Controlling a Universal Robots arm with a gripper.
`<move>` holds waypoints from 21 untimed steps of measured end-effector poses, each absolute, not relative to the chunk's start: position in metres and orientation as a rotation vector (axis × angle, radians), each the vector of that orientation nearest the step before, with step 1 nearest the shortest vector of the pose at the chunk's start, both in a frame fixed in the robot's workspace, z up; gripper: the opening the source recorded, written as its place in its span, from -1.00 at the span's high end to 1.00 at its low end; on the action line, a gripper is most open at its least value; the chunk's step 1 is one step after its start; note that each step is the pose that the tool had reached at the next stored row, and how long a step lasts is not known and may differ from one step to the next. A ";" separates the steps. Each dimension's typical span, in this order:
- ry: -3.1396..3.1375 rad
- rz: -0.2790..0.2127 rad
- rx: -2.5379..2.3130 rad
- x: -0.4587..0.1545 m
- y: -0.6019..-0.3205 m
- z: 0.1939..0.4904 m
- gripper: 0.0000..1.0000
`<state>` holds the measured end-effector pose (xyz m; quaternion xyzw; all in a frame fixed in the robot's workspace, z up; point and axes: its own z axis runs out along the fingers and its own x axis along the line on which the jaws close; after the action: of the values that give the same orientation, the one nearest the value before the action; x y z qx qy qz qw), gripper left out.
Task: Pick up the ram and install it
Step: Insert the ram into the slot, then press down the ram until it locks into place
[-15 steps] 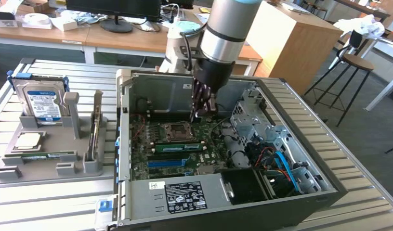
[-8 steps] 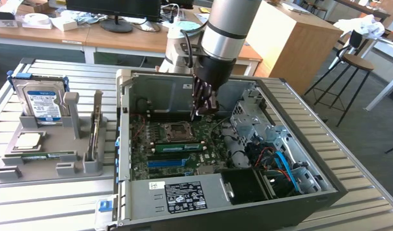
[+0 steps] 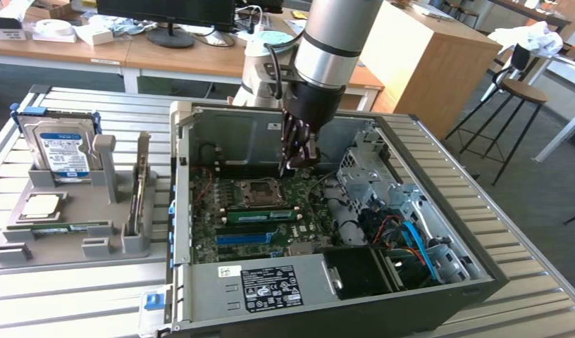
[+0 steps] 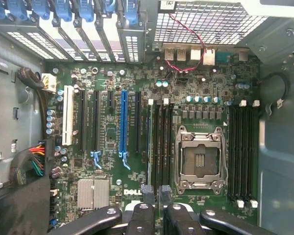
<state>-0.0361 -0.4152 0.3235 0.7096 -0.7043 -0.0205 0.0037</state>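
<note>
A green ram stick (image 3: 261,213) stands on edge in a black slot of the motherboard (image 3: 233,229), just beside the CPU socket (image 3: 259,190). In the wrist view the ram (image 4: 149,142) shows as a thin edge in the slot next to the socket (image 4: 201,161). My gripper (image 3: 297,160) hangs inside the open PC case (image 3: 268,282), above and behind the seated stick and apart from it. Its black fingertips (image 4: 147,192) stand a small way apart, and nothing is between them at my gripper (image 4: 156,192).
A grey fixture (image 3: 53,250) at the exterior view's left carries a blue-labelled hard drive (image 3: 62,151), a CPU chip (image 3: 41,205) and another green stick (image 3: 67,227). The drive cage and cables (image 3: 410,232) fill the case's right side. Blue and black expansion slots (image 4: 123,122) lie beside the memory slots.
</note>
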 end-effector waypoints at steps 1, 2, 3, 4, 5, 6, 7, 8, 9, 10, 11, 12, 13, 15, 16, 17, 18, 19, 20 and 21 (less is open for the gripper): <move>-2.207 -0.064 2.224 -0.036 -0.415 0.324 0.62; -2.207 -0.064 2.224 -0.036 -0.415 0.325 0.62; -2.207 -0.064 2.224 -0.036 -0.415 0.326 0.62; -2.207 -0.064 2.224 -0.036 -0.415 0.327 0.62; -2.207 -0.064 2.224 -0.036 -0.415 0.328 0.62; -2.207 -0.064 2.224 -0.036 -0.415 0.329 0.62; -2.207 -0.064 2.224 -0.036 -0.415 0.330 0.62; -2.207 -0.064 2.224 -0.036 -0.415 0.330 0.62; -2.207 -0.064 2.224 -0.036 -0.415 0.331 0.62; -2.207 -0.064 2.224 -0.036 -0.415 0.331 0.62; -2.207 -0.064 2.224 -0.036 -0.415 0.331 0.62; -2.207 -0.064 2.224 -0.036 -0.415 0.331 0.62; -2.207 -0.064 2.224 -0.036 -0.415 0.331 0.62; -2.207 -0.064 2.224 -0.036 -0.415 0.331 0.62; -2.207 -0.064 2.224 -0.036 -0.415 0.331 0.62; -2.207 -0.064 2.224 -0.036 -0.415 0.331 0.62; -2.207 -0.064 2.224 -0.036 -0.415 0.331 0.62; -2.207 -0.064 2.224 -0.036 -0.415 0.331 0.62; -2.207 -0.064 2.224 -0.036 -0.415 0.331 0.62; -2.207 -0.064 2.224 -0.036 -0.415 0.331 0.62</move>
<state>-0.0360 -0.4152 0.3309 0.7097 -0.7042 -0.0205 0.0037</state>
